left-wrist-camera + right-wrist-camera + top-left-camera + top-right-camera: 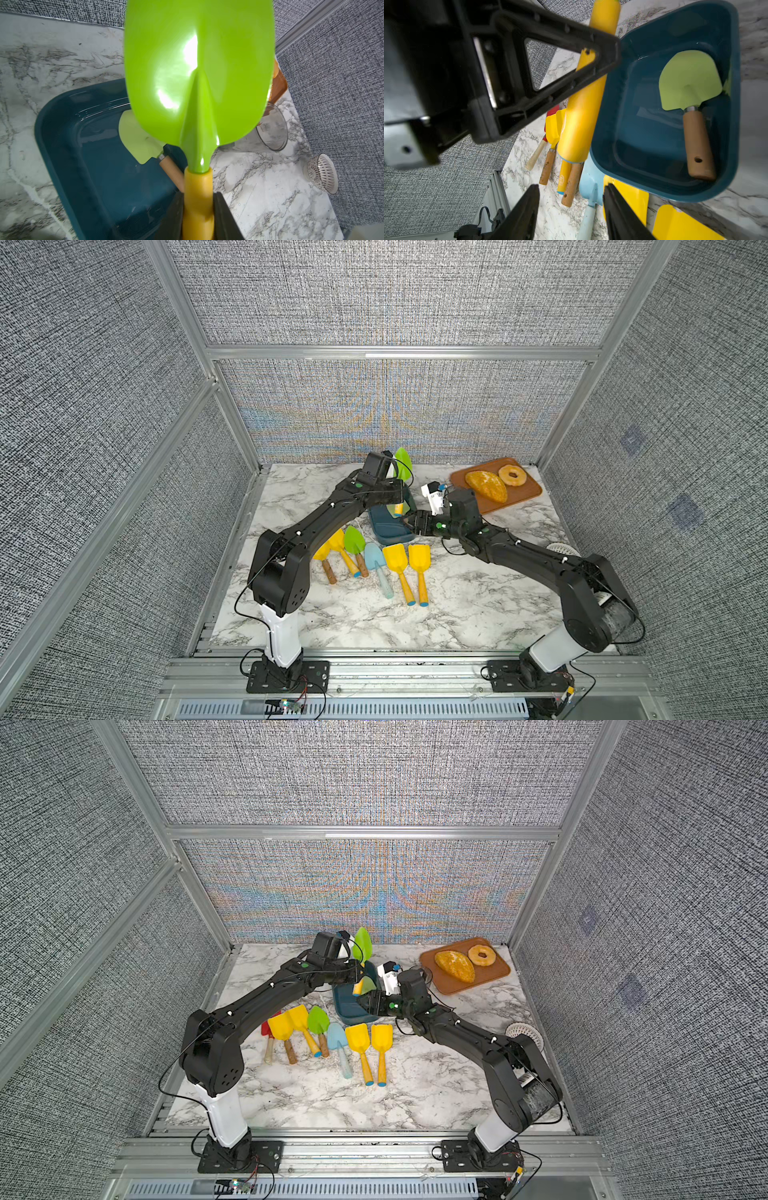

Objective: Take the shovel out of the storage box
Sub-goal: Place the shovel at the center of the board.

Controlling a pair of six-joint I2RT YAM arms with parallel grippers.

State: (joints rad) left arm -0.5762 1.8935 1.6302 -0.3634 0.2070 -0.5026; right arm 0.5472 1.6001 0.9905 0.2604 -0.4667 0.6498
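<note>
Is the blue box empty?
No, not empty. A light green shovel with a wooden handle lies inside the storage box. The left gripper holds a bright green shovel outside it.

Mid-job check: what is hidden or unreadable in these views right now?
Second shovel in the storage box: both top views, the arms cover most of it.
Red shovel: a top view, mostly under a yellow shovel.
Clear cup and tray: left wrist view, partly behind the blade of the lifted shovel.
Left end effector: left wrist view, cut off by the bottom edge.
</note>
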